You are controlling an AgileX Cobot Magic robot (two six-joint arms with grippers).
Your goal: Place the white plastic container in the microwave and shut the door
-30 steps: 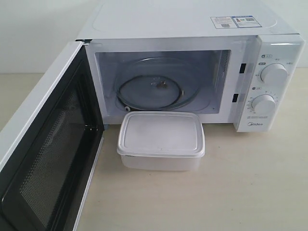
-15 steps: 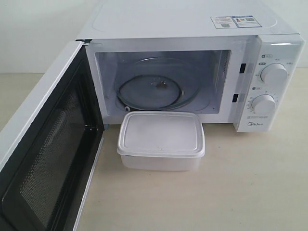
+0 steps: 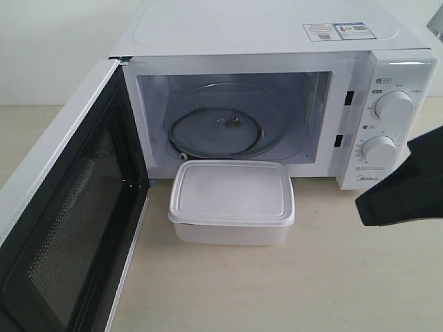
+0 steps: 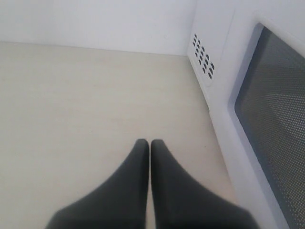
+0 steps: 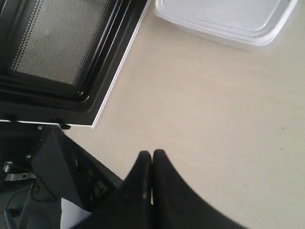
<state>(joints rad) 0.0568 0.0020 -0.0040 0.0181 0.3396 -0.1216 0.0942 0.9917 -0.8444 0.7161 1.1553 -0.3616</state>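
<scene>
The white plastic container [image 3: 231,200] sits lidded on the table just in front of the microwave [image 3: 277,83], whose cavity holds a glass turntable. The door [image 3: 62,207] stands swung wide open to the left, mesh window and black inner frame facing in. My right gripper [image 3: 363,207] has come in from the right edge, shut and empty, to the right of the container and apart from it. In the right wrist view the gripper [image 5: 151,155] hovers over bare table, with the container [image 5: 224,19] and the door [image 5: 62,52] beyond it. My left gripper [image 4: 149,143] is shut and empty beside the door's outer face [image 4: 271,114].
The two dials [image 3: 393,107] sit on the microwave's right panel, just behind my right gripper. The table edge [image 5: 114,179] and dark equipment below it lie close to my right gripper in the right wrist view. A white wall [image 4: 95,21] backs the table.
My right gripper has entered the exterior view from the right edge; it was out of view before. The container, microwave and door have not moved.
</scene>
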